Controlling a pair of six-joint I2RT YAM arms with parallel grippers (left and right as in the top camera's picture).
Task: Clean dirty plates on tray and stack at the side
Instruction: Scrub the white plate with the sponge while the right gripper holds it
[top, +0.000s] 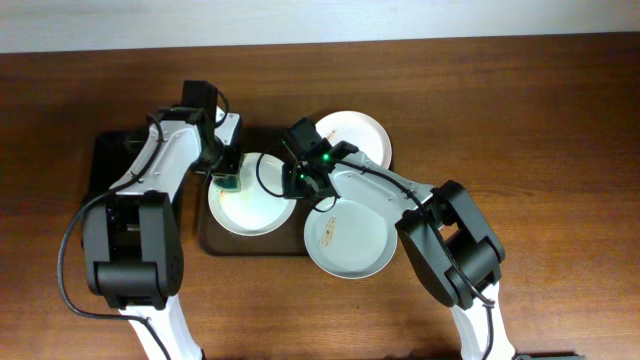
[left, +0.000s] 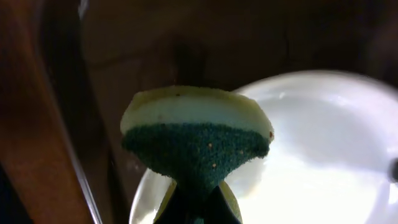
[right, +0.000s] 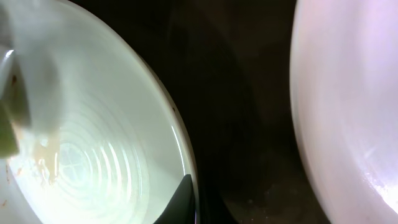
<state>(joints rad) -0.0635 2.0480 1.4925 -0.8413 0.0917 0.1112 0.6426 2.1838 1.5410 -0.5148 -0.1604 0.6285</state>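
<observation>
Three pale plates show from above. The left plate (top: 252, 205) lies on the dark brown tray (top: 250, 246). My left gripper (top: 228, 180) is shut on a green and yellow sponge (left: 196, 140), held at this plate's left rim (left: 323, 162). My right gripper (top: 301, 180) is shut on the same plate's right rim (right: 180, 143), with one finger (right: 181, 200) over the inner edge. Brown smears (right: 31, 158) mark that plate (right: 93, 124). A second plate (top: 355, 135) sits at the tray's back right. A third plate (top: 350, 238) with crumbs overhangs the front right.
A smaller black tray (top: 103, 158) lies at the left under my left arm. Bare wooden table (top: 560, 120) surrounds the trays. In the right wrist view, dark tray floor (right: 249, 124) separates the held plate from its neighbour (right: 348, 106).
</observation>
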